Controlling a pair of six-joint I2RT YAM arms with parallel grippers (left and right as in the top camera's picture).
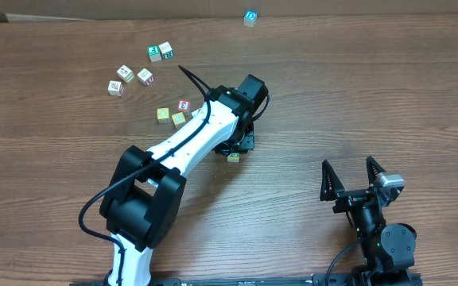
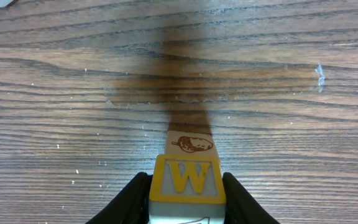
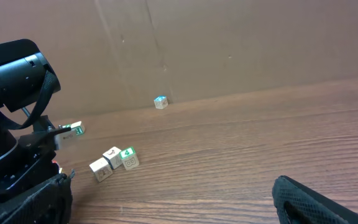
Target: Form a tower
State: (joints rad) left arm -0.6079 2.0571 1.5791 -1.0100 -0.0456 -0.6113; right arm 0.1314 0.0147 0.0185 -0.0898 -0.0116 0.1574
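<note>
In the left wrist view my left gripper is shut on a yellow-edged cube with a "W", its black fingers pressed against both sides. Just beyond it shows a cube with a brown picture. I cannot tell whether the two form a tower, one on the other. In the overhead view the left gripper points down at mid-table, with a cube peeking out beside it. My right gripper stands open and empty at the front right. A green-edged "4" cube lies loose beside two pale cubes.
Loose cubes are scattered on the wooden table at the back left: a green pair, three white ones, and a yellow and red cluster. A blue cube sits by the back wall. The left arm crosses the middle.
</note>
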